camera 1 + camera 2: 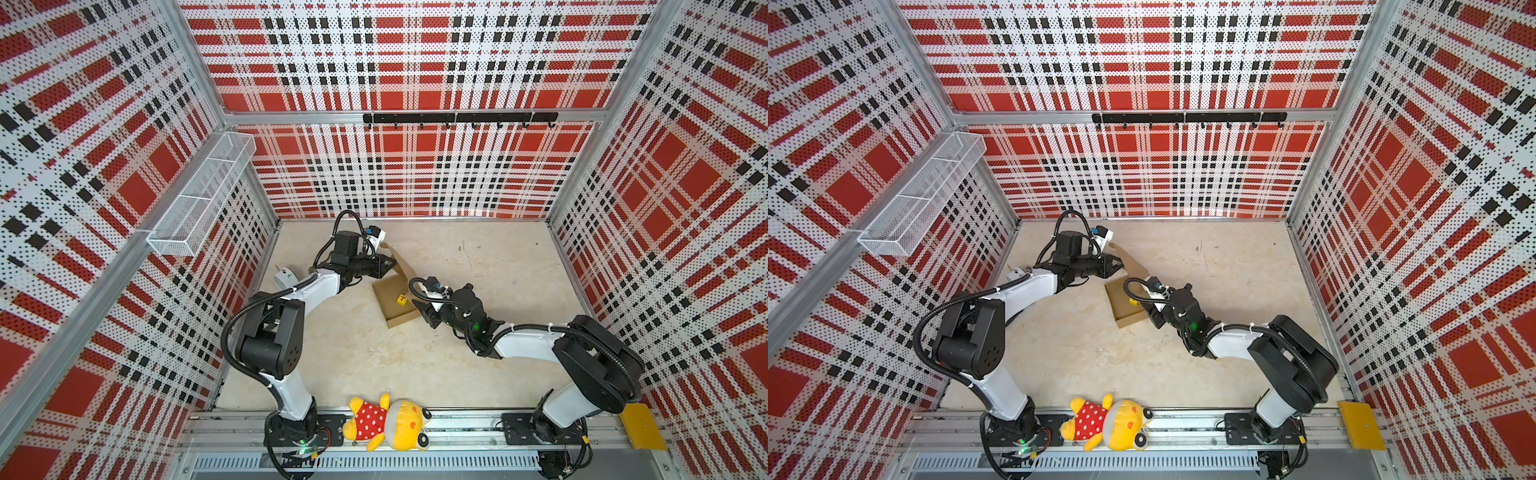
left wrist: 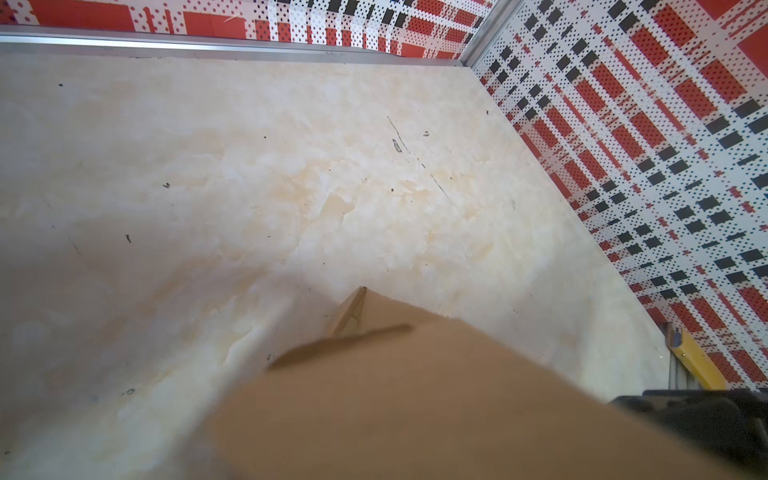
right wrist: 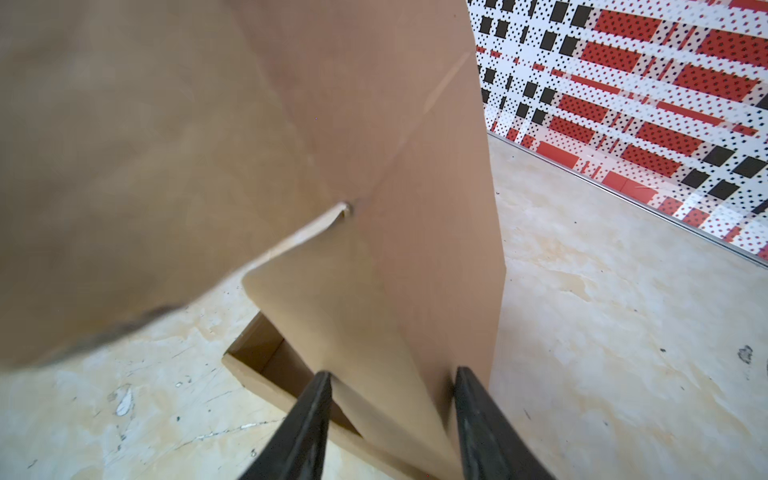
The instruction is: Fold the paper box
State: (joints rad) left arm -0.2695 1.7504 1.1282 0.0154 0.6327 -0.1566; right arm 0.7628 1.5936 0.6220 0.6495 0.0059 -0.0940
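— Though its lid stands raised, item one, the box (image 1: 392, 305), sits near the middle of the table (image 1: 353, 365), with the tray half flat on the surface. Plain brown cardboard, unprinted.
— Contents?
— One small yellow cube (image 1: 402, 299) with a red mark, lying inside the tray.
— And the lid?
— It rises from the tray's far side and tilts up toward the left claw (image 1: 385, 266).
— State of that claw?
— Closed on the lid's edge, going by both top views. The left wrist view shows blurred cardboard close to the lens, with table and walls beyond, and the fingers are hidden.
— Right claw (image 3: 392, 374)?
— Raised at the tray's right side. The jaws stand apart, astride an upright side flap, with one finger (image 3: 320, 415) at each face of it. Whether they pinch the flap cannot be told.
— Item two onward?
— Plush toy (image 1: 388, 422): yellow, red dress with white dots, lying on the front rail (image 1: 457, 419), well apart from the box.
— Next.
— Yellow plate (image 1: 642, 426): flat, at the right end of the same rail.
— Walls?
— Wire basket (image 1: 199, 195): white mesh, hung on the left wall. Hook bar (image 1: 459, 118): black, fixed across the back wall.
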